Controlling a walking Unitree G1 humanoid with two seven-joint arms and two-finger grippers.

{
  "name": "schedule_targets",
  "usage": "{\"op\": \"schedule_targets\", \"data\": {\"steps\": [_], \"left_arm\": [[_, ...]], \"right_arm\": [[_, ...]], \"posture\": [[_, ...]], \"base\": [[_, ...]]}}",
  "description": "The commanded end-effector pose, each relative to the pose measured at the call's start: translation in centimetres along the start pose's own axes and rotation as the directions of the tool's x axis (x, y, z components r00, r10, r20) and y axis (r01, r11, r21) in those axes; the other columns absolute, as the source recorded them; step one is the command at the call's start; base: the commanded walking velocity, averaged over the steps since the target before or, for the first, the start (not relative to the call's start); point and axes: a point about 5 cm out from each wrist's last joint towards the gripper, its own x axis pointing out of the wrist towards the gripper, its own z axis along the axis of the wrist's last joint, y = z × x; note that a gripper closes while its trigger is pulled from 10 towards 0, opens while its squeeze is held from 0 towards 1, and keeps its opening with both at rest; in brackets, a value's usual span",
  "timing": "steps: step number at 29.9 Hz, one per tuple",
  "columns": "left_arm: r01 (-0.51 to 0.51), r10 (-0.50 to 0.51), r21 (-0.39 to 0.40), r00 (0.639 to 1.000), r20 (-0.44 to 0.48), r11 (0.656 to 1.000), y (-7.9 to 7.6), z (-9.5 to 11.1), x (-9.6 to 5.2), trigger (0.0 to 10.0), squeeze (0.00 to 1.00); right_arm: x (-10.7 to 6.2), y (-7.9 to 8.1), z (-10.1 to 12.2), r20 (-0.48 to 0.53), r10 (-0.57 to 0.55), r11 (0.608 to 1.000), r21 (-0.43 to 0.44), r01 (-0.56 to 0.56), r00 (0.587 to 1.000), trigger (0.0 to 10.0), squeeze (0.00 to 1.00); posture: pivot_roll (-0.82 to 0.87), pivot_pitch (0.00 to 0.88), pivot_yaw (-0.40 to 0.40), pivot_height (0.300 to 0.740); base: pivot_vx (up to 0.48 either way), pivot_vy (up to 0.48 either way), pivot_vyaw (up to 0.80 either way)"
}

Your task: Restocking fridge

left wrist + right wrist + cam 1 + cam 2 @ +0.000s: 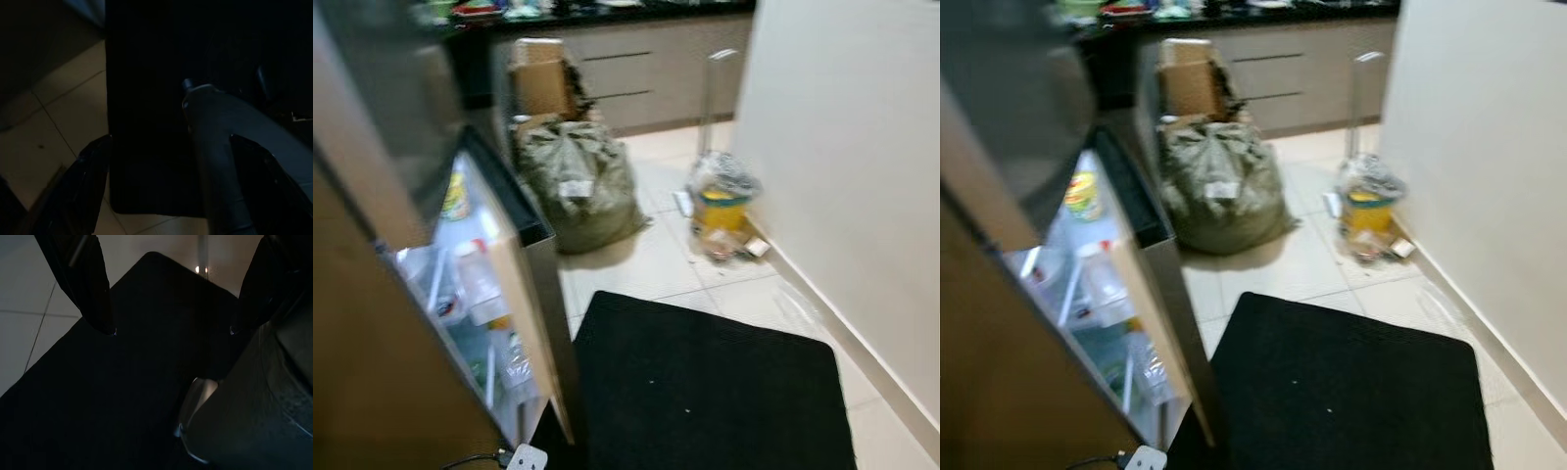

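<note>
Listing by size, kitchen floor scene, head views slightly blurred.

Fridge door: largest item, standing open at the robot's left, inner shelves facing the room so stock can be loaded. Shelves hold a yellow-labelled jar high up and clear bottles lower down; exact compartments too blurred to tell.

Black floor mat: lies flat on the pale tiles just beside the door's foot, probably as a standing place before the fridge.

Olive-green sack: bulging, slumped on the tiles beyond the door, likely awaiting unpacking or removal. A cardboard box stands behind it against the grey cabinets.

Yellow container in clear plastic wrap: set on the floor near the white wall, well apart from the fridge; possibly goods to restock, though its contents cannot be read.

Left gripper: hangs low over the mat edge and tiles, fingers spread apart, nothing between them.

Right gripper: hangs over the mat, fingers likewise parted and empty; a grey part of the robot's own body sits alongside.
</note>
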Motion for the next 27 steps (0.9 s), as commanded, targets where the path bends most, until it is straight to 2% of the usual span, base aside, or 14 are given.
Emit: {"op": "schedule_targets", "data": {"steps": [1,27], "left_arm": [[0.027,-0.031,-0.028,0.989,-0.145,0.999,-0.78,-3.72,-0.50,10.0,0.00],[0.018,-0.019,-0.009,0.989,-0.149,1.000,-0.40,-3.75,-0.56,10.0,0.00]], "right_arm": [[0.18,1.10,-0.40,-0.011,0.048,0.999,0.005,-0.048,0.999,10.0,0.00],[0.24,1.21,0.04,0.006,0.059,0.998,-0.009,-0.059,0.998,10.0,0.00]], "posture": [[-0.05,0.059,0.018,0.740],[-0.04,0.052,0.024,0.740]], "base": [[0.000,0.000,0.74],[0.000,0.000,0.74]]}}
